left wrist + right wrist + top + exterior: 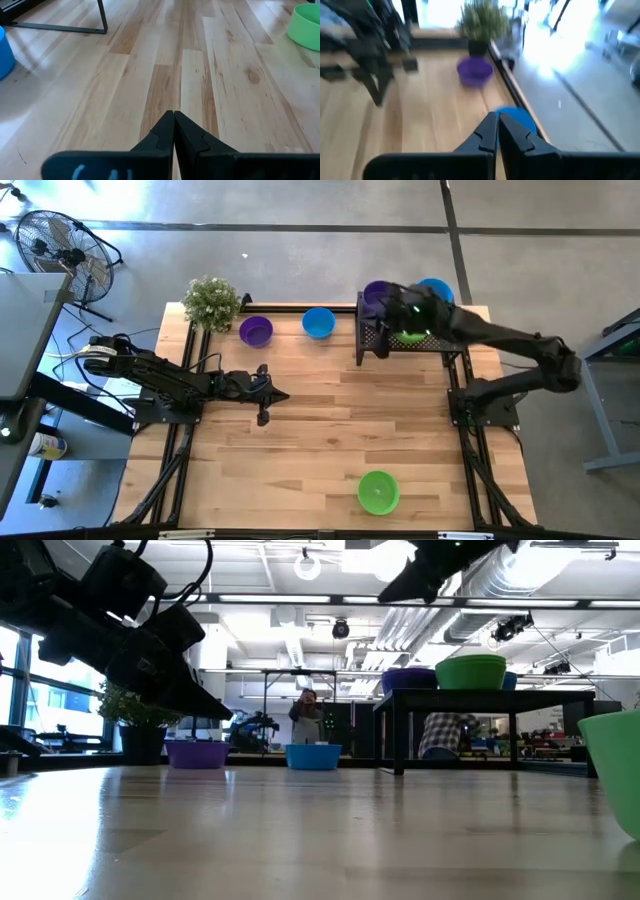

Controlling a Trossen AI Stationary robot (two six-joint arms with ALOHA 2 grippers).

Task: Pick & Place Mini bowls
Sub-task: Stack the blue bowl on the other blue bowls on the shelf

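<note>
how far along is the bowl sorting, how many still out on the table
Done: the black tray holds a purple bowl, a blue bowl and a green bowl.

In hand: nothing. The right hand is shut and empty above the tray; the left hand is shut over bare wood.

Left: three on the table, purple, blue and green.

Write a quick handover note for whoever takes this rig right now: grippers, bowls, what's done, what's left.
Left gripper: shut, empty, hovering mid-table.
Right gripper: shut, empty, above the black wire-mesh tray.
Done: purple, blue and green small plastic bowls sit on the tray.
Left: purple bowl by the potted plant, blue bowl beside it, green bowl at the near edge.
</note>
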